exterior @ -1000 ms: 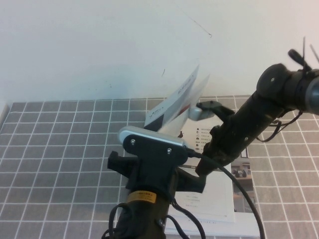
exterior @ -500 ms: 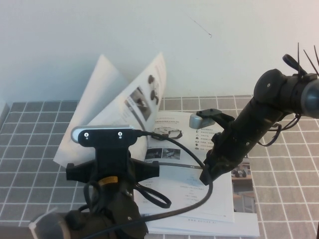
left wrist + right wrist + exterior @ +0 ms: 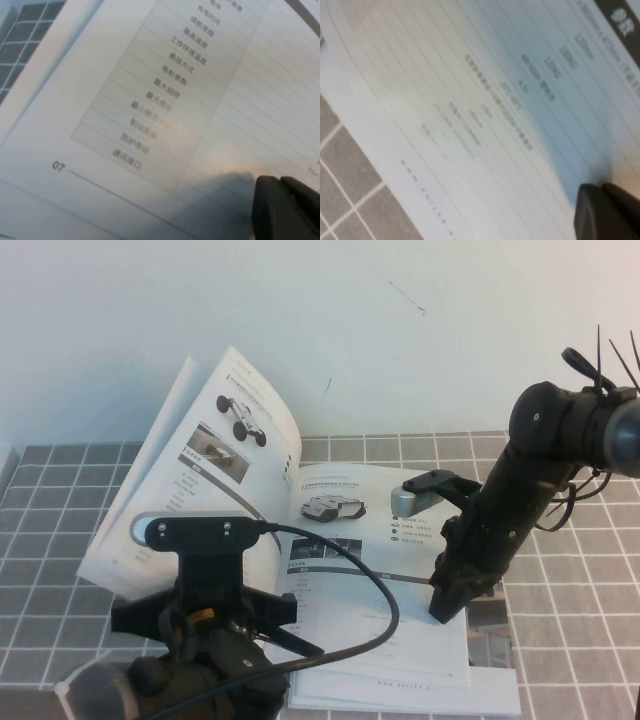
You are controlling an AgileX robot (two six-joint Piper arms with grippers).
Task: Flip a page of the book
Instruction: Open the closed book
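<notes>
The book (image 3: 380, 570) lies open on the grey grid mat. Its turned page (image 3: 215, 445), printed with wheeled robots, stands tilted up and leans to the left. My left gripper (image 3: 281, 187) is shut, its tips against that page's lower part near the number 07; in the high view it is hidden under the left wrist camera (image 3: 195, 530). My right gripper (image 3: 440, 612) is shut and presses down on the flat right-hand page, near its lower right; the right wrist view shows its tips (image 3: 600, 192) on the printed table lines.
The grey grid mat (image 3: 60, 500) covers the table and meets a white wall (image 3: 150, 330) at the back. A black cable (image 3: 370, 580) loops from the left wrist over the book. The mat also shows beside the book in the right wrist view (image 3: 350, 190).
The lifted page has swung from upright over the spine to leaning far left. My left arm moved left and down with it. My right gripper stayed on the right page, shifting slightly.
</notes>
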